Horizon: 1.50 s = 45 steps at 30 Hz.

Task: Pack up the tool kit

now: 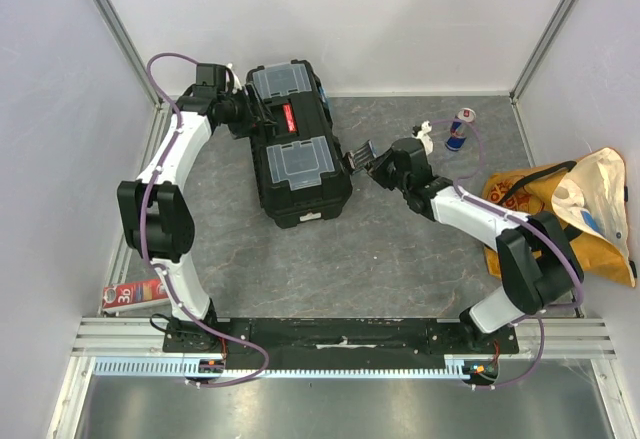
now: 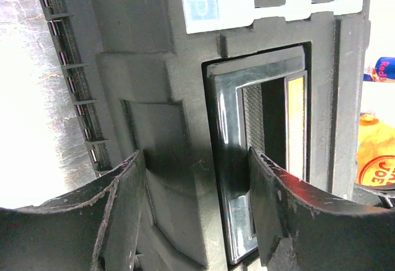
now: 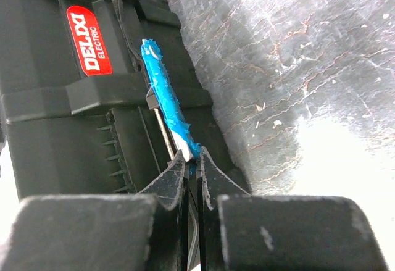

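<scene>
A grey table [image 1: 400, 249] is viewed from above, with a large black toolbox [image 1: 310, 199] lying left of centre, its lid closed.

At the box's far left side, the left gripper [image 2: 196, 160] is set astride a raised ridge of the lid beside the handle [image 2: 229, 160]. Its jaws are spread apart and appear to be clamped on that ridge.

Two clear-lidded compartments [image 1: 296, 164] are set into the lid, one on each side of the red handle label [image 1: 291, 119]. Their contents cannot be made out, and no loose hand tools are visible.

On the box's right side, a blue latch [image 3: 163, 92] is pinched at its tip by the right gripper [image 3: 192, 160], whose jaws are clenched tight.

The latch seems to be the step in hand. It is best swung about its own hinge rather than pulled straight, while the box is braced by the left arm so it is not dragged across the table.

Further right, a drink can [image 1: 458, 131] stands well apart. A yellow-orange bag [image 1: 575, 209] lies at the edge, its contents hidden.
</scene>
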Tool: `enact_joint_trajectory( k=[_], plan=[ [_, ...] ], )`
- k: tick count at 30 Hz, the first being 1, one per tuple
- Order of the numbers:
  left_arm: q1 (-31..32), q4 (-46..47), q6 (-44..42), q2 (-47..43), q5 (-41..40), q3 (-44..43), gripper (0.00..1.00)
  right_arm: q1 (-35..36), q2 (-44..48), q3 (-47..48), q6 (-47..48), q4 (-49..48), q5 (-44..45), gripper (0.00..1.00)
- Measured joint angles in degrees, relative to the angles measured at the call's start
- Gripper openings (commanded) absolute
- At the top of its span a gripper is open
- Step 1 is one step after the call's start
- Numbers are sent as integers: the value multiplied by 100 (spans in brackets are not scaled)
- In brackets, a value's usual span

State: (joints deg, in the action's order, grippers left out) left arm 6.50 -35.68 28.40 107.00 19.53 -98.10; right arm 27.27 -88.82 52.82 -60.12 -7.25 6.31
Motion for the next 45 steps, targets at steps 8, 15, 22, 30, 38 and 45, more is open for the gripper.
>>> enact_joint_trajectory(
  k=[8, 15, 22, 30, 38, 45],
  plan=[
    [-2, -197, -205, 234, 348, -310, 64, 479, 254, 2, 911, 140, 748, 0],
    [-7, -201, -348, 341, 629, -402, 64, 960, 323, 247, 1668, 525, 1447, 0],
    [7, -175, -428, 400, 787, -442, 64, 1309, 282, 522, 2208, 909, 1884, 0],
    [37, -267, -551, 588, 914, -699, 64, 1576, 238, 680, 2708, 1117, 2083, 0],
    [55, -210, -684, 728, 988, -861, 64, 1690, 166, 809, 3060, 1209, 2074, 13],
    [72, -164, -702, 734, 990, -861, 63, 1757, 164, 909, 3040, 916, 1919, 48]
  ],
)
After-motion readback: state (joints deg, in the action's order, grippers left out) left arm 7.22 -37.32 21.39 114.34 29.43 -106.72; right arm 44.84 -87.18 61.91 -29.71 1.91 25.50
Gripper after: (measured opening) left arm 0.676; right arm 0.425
